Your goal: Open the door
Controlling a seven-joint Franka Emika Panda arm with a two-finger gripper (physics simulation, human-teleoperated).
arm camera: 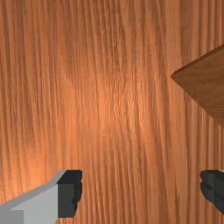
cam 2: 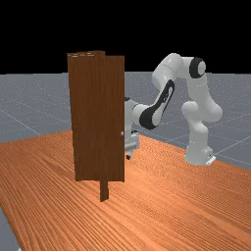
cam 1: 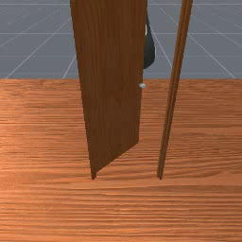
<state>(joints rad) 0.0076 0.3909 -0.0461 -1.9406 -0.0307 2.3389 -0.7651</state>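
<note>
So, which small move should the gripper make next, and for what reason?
Perhaps bring the open gripper to the free edge of the door, to widen the gap: the door stands ajar, apart from the post, and nothing is between the fingers.

The arm (cam 2: 208, 105) is glossy white with rounded, bulging joints, a black disc (cam 2: 197, 67), a slim black strip (cam 2: 168, 93) and a black band (cam 2: 148, 117). Its pale grey fingers (arm camera: 39, 206) end in blocky, notched black tips (arm camera: 67, 199).

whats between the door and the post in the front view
In the front view, between door and post lie table wood, the small knob at the door's edge and, higher up, a dark part of the arm.
</note>
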